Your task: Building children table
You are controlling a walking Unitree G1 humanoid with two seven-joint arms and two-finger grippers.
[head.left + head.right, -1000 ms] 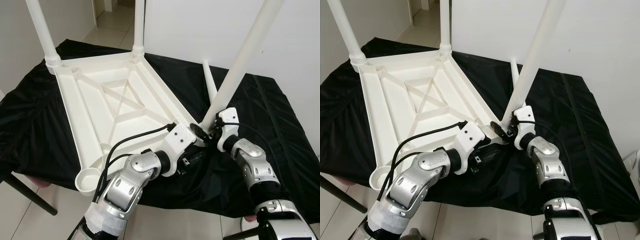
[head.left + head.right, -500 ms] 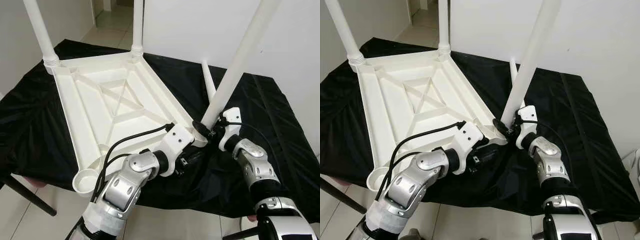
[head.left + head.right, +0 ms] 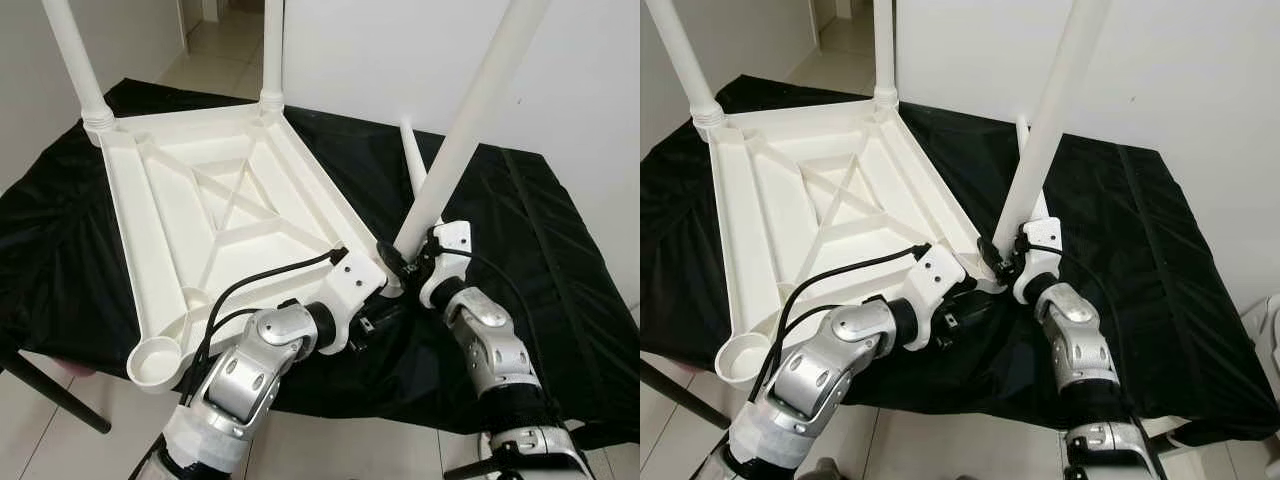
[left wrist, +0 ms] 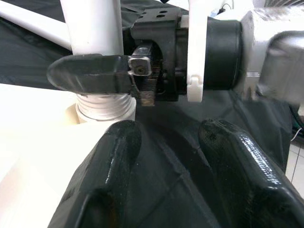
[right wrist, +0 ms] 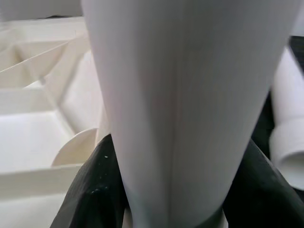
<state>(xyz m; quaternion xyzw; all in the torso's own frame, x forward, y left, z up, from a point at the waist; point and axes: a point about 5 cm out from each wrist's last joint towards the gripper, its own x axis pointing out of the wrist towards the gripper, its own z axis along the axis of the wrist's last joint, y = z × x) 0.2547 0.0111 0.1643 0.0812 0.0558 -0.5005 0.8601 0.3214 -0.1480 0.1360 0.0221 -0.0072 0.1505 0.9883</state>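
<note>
— Where is the table, and what are you holding?

— The white tabletop [image 3: 220,220] lies upside down on the bench [image 3: 540,230], which is draped in black cloth. Two legs already stand in its far corners. My right gripper [image 3: 408,262] is clamped around the third leg [image 3: 465,135], low down, its threaded end at the near right corner socket. My left gripper [image 4: 166,156] hovers just beside that corner, fingers apart, holding nothing.

— What could go wrong?

— If the leg leans as I turn it, I judge the thread could cross or jump the socket. The tabletop also overhangs the bench edge and might slide.

— Anything unclear?

— How far the thread has seated; my fingers cover it. A fourth leg [image 3: 412,160] lies behind, partly hidden.
</note>
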